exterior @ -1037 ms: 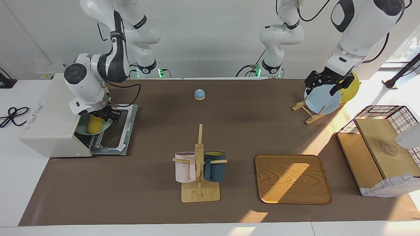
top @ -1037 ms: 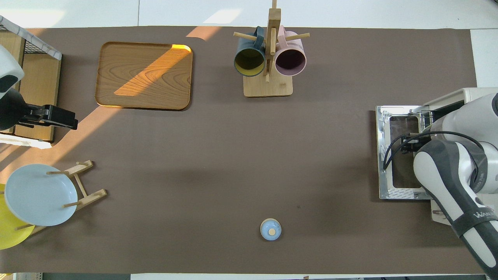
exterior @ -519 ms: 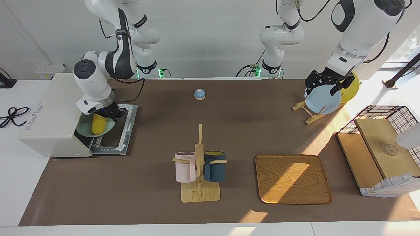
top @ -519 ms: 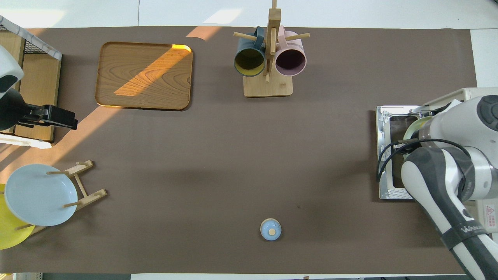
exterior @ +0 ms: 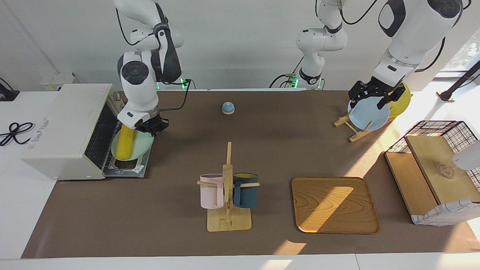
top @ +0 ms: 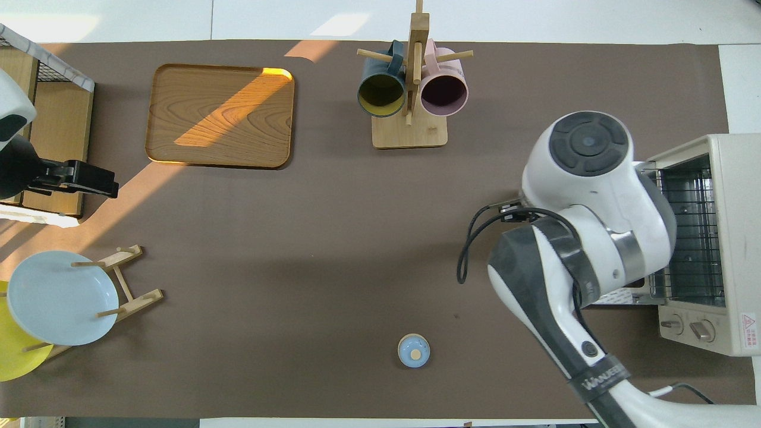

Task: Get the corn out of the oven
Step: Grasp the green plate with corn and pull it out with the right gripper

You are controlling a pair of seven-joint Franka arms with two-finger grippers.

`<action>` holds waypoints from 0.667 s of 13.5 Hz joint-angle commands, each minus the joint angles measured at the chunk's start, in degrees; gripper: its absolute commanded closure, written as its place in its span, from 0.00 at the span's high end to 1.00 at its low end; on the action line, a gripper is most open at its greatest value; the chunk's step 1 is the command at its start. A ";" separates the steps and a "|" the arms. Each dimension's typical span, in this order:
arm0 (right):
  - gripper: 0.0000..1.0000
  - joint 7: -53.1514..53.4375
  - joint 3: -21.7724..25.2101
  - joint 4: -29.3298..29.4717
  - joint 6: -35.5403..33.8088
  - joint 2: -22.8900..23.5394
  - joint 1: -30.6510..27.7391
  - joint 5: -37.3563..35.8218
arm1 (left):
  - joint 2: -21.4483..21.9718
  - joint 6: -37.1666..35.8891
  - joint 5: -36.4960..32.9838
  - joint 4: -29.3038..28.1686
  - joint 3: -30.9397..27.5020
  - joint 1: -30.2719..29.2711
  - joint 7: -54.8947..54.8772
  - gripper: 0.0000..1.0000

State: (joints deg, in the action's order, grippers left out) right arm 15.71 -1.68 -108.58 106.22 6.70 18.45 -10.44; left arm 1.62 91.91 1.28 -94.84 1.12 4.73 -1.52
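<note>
The corn lies on a pale green plate, which hangs just over the open door of the off-white oven. My right gripper is shut on the plate's rim, on the side away from the oven. In the overhead view the right arm hides the plate and the corn, and only the wire rack shows in the oven. My left gripper waits open high above the table near the blue plate at the left arm's end.
A mug stand with a pink and a dark blue mug is mid-table. A wooden tray lies beside it. A small blue bell sits nearer the robots. A yellow plate and a wire-and-wood basket are at the left arm's end.
My right gripper has closed on the plate's rim and drawn back from the oven's mouth, bringing the plate and corn out over the open door. The left arm has not moved.
</note>
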 commanded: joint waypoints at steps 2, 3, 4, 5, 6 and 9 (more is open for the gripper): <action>0.00 14.57 0.10 14.06 -6.63 12.06 9.47 -0.55 | 1.63 0.99 -1.11 -1.84 0.63 -0.69 0.64 1.00; 0.00 17.83 0.10 16.88 -6.46 15.58 12.20 -0.38 | 1.63 1.16 -1.11 -1.84 0.63 -0.69 0.64 1.00; 0.00 21.34 0.10 17.61 -5.42 17.36 13.53 0.67 | 1.63 1.25 -1.11 -1.84 0.63 -0.69 0.64 1.00; 0.00 22.68 0.01 17.44 -2.71 18.07 14.06 2.25 | 1.63 1.17 -1.11 -1.84 0.63 -0.69 0.64 1.00; 0.00 23.31 0.01 16.66 0.28 18.34 14.59 3.74 | 1.63 1.17 -1.11 -1.84 0.63 -0.51 0.81 1.00; 0.00 23.66 -0.07 11.75 8.38 18.00 14.51 9.82 | 1.63 1.69 -1.11 -1.93 0.63 -0.16 0.82 1.00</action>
State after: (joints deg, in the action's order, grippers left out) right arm 39.03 -1.60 -94.34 111.69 25.81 33.75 -3.01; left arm 1.62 92.01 1.28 -94.84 1.34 4.74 -1.51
